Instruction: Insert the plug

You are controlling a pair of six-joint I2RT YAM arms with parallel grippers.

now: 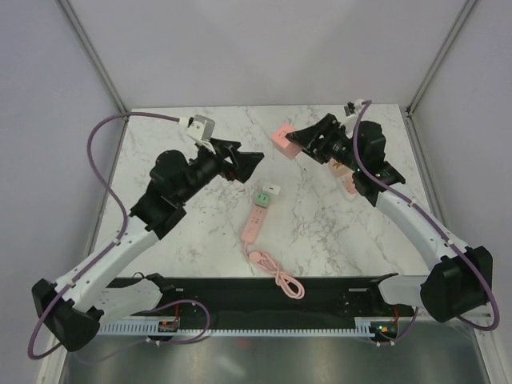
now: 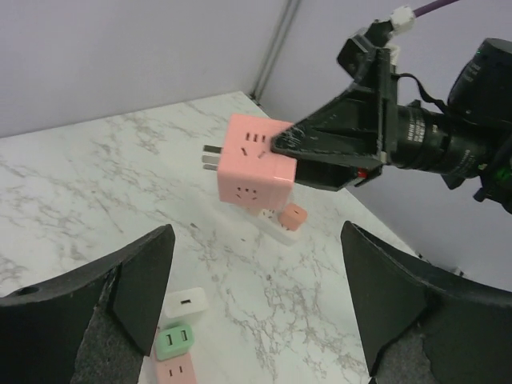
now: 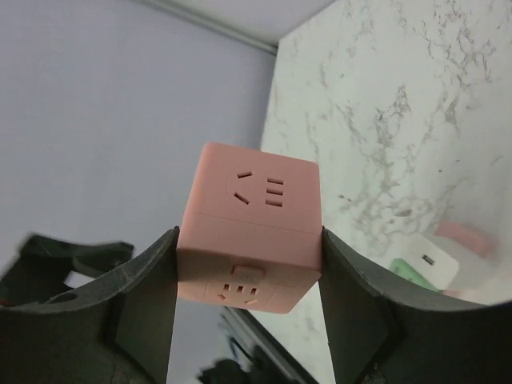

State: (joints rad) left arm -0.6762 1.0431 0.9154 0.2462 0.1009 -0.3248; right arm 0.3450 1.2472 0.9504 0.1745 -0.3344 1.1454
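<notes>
right gripper clamped on pink cube adapter, aloft near far edge of table; left gripper open, empty. Risk: cube twists in the grip, so prongs miss the power strip slots.

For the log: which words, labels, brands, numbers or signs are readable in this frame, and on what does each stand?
None: no text is readable in any view.
Cube: only socket slots and a plain button, no print.
Strip, green adapter, white adapter: no marks show; any print is too small to tell.
</notes>
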